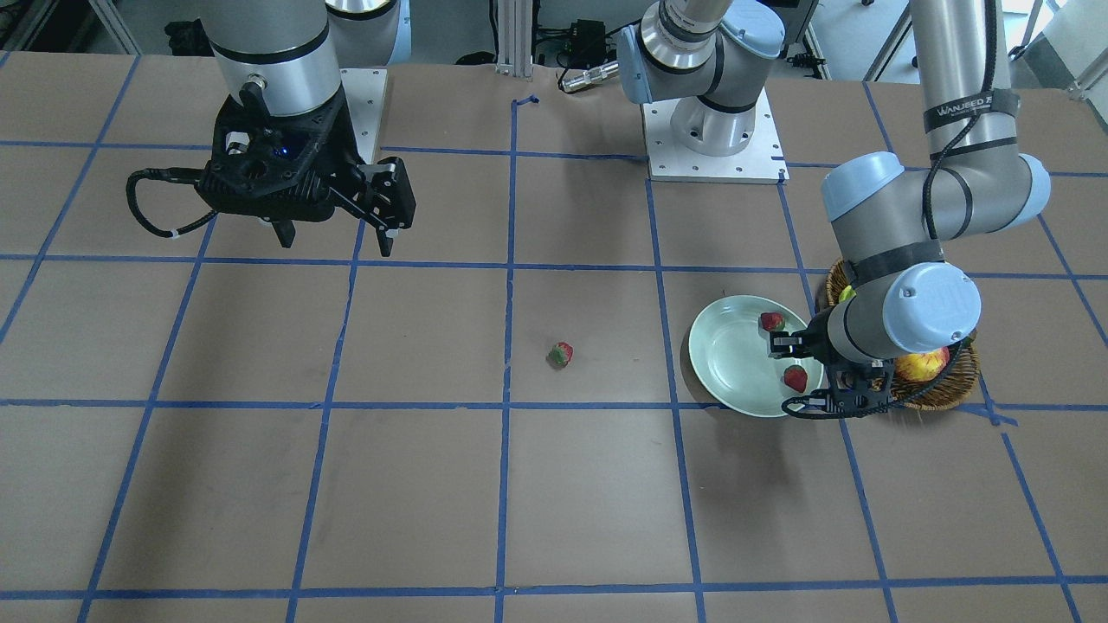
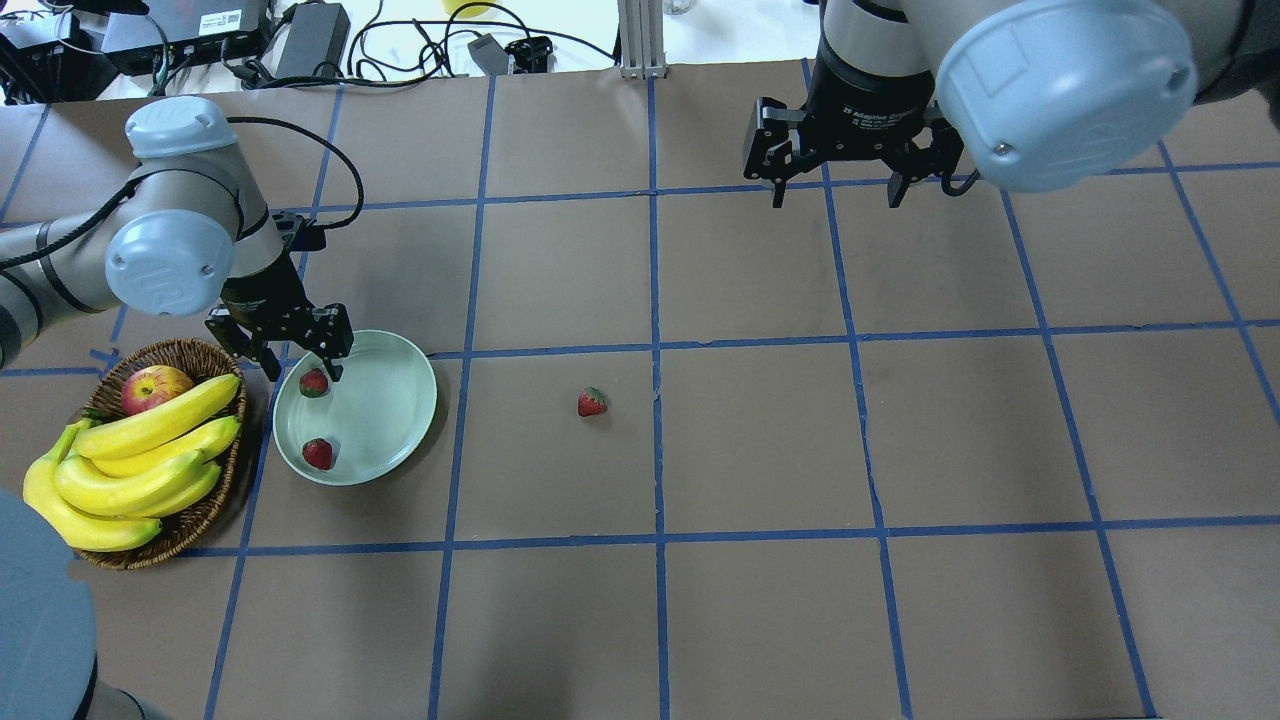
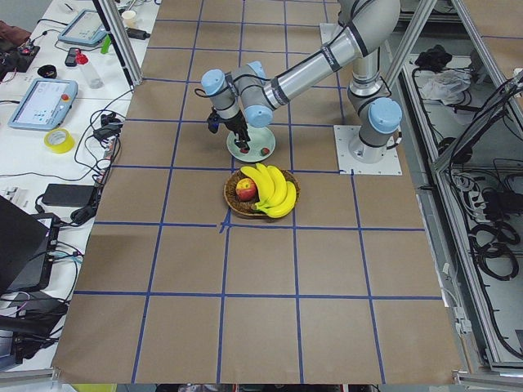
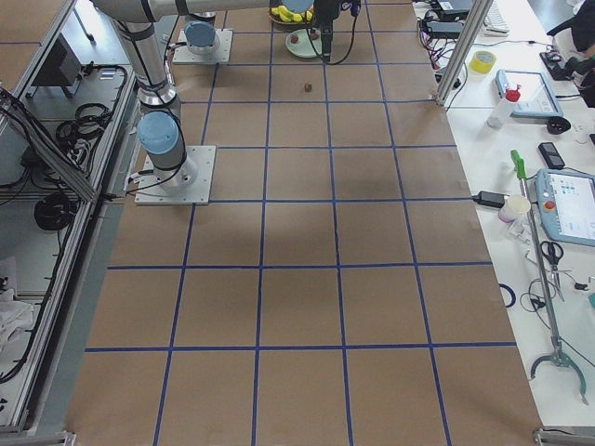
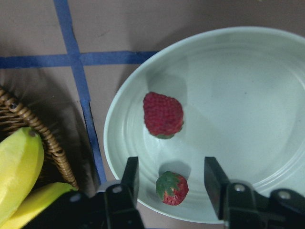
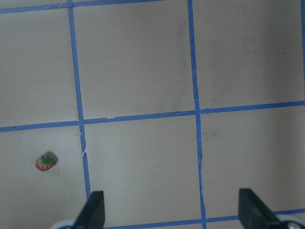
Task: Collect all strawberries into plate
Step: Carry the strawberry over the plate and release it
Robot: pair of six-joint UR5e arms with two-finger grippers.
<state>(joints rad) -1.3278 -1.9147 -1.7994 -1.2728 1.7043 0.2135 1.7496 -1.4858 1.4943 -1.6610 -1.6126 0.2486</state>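
The pale green plate [image 2: 385,420] holds two strawberries [image 2: 314,382] [image 2: 318,453]. A third strawberry [image 2: 592,402] lies on the brown table to the plate's right and also shows in the right wrist view [image 6: 45,162]. My left gripper [image 2: 300,368] is open low over the plate's far-left rim. In the left wrist view one small strawberry [image 5: 171,188] lies in the plate between the spread fingers [image 5: 131,176], untouched, and the other [image 5: 163,114] lies further in. My right gripper [image 2: 838,190] is open and empty, high above the table's far right.
A brown wicker basket [image 2: 205,515] with bananas [image 2: 150,450] and a red-yellow apple [image 2: 155,388] stands right beside the plate, on its left. Blue tape lines grid the table.
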